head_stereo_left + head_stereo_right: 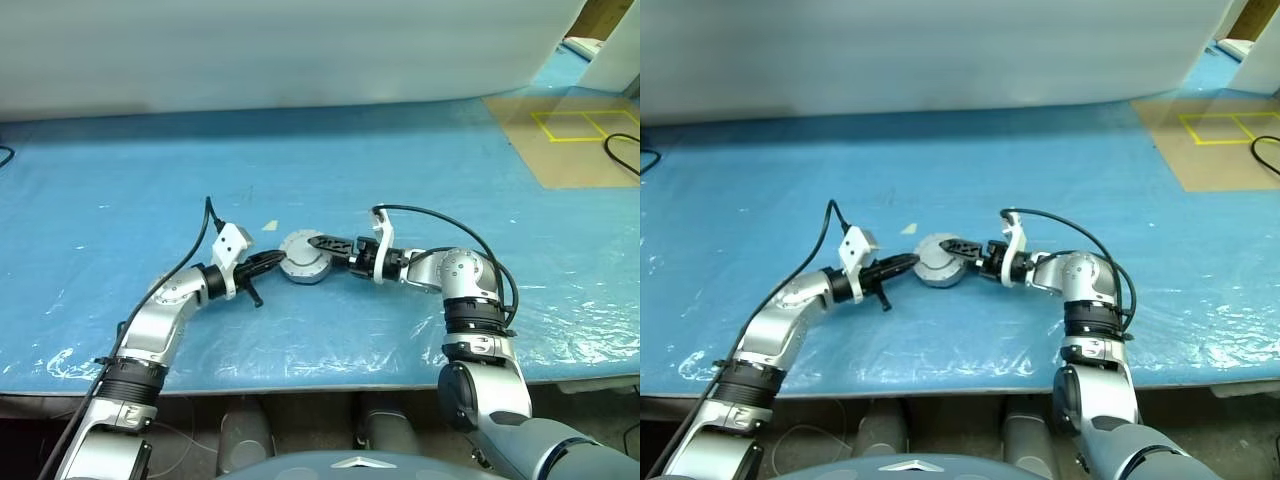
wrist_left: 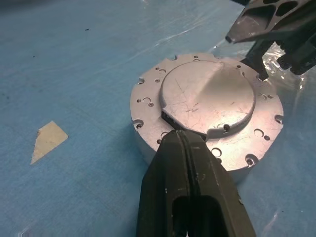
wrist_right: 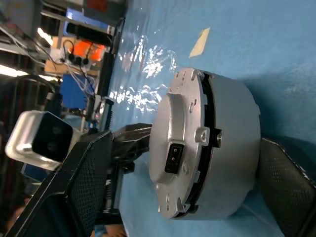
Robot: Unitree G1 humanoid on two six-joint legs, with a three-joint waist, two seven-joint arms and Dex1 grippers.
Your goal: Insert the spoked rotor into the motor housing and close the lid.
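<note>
The motor housing (image 1: 303, 266) is a grey puck lying on the blue table cover. Its lid (image 2: 207, 96) lies flat on top, smooth grey face up. The spoked rotor is hidden from view. My left gripper (image 1: 279, 258) is shut and empty, and its joined fingertips (image 2: 183, 138) touch the lid's rim on the housing's left side. My right gripper (image 1: 322, 252) comes in from the right and is open. One of its fingers (image 2: 261, 22) reaches over the housing's right edge, and in the right wrist view the housing (image 3: 232, 148) sits between both fingers (image 3: 81, 182).
A small beige paper scrap (image 2: 47, 140) lies on the cover just left of the housing. Behind the table rises a white wall (image 1: 280, 50). A brown patch with yellow tape squares (image 1: 585, 125) lies on the table at the far right. The table's front edge (image 1: 330, 375) runs below both arms.
</note>
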